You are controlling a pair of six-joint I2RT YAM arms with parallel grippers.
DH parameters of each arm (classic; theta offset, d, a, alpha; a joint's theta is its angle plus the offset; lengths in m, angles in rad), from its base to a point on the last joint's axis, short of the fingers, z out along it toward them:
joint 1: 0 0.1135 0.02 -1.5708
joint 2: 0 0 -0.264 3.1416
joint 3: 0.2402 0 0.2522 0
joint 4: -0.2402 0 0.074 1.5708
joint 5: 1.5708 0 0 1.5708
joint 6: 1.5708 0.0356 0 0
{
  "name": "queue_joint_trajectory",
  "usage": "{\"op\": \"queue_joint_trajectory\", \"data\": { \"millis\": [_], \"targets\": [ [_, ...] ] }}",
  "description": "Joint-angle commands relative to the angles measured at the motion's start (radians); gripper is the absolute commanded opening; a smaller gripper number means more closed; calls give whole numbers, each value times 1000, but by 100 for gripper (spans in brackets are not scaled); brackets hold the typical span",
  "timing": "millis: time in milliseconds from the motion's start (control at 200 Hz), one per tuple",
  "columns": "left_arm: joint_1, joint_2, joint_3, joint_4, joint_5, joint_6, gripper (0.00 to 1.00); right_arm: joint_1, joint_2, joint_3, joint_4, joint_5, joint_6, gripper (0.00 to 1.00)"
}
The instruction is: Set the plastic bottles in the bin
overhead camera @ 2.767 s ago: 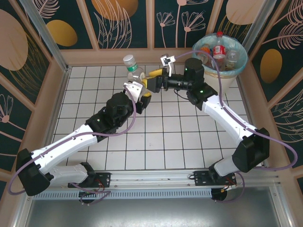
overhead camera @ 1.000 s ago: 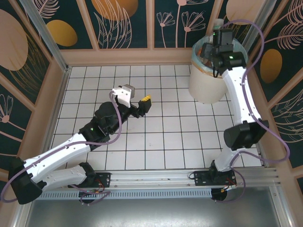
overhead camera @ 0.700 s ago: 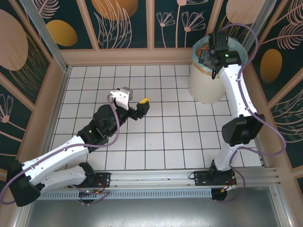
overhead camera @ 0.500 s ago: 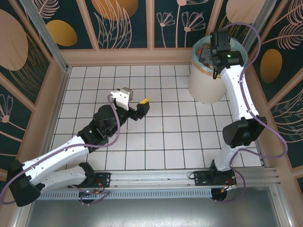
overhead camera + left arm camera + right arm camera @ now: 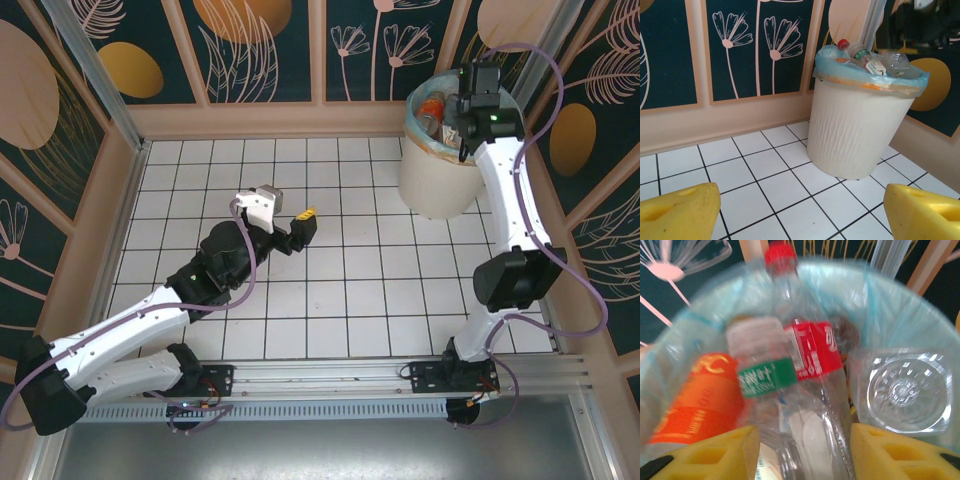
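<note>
Well, right end effector [image 5: 805, 440] hung spread and empty over the bin [image 5: 435, 185], plastic bottles [image 5: 812, 352] lay heaped inside its teal liner [image 5: 867, 76], left end effector [image 5: 800, 210] was spread too, holding nothing, high above the tiled table [image 5: 350, 300], well apart from the bin.

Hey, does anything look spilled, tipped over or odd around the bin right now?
Nothing has spilled. The bin stands upright, but it is heaped full: bottles poke out above its top, a red-capped bottle among them.
</note>
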Motion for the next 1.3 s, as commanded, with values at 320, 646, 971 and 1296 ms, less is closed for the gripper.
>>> {"op": "queue_joint_trajectory", "data": {
  "millis": [320,646,971,1296],
  "targets": [
    [-1,-5,-4,54,-137,27,85,-2,-10,89,-6,-104,20,67],
    [132,-3,-44,183,-687,157,99,84,-440,-408,487,-107,-12,84],
    [542,-23,-345,402,-698,100,98,143,-974,-1225,889,-159,19,80],
    [741,127,-566,636,-605,35,98,156,-980,-1618,1167,-45,-54,74]
  ]
}}
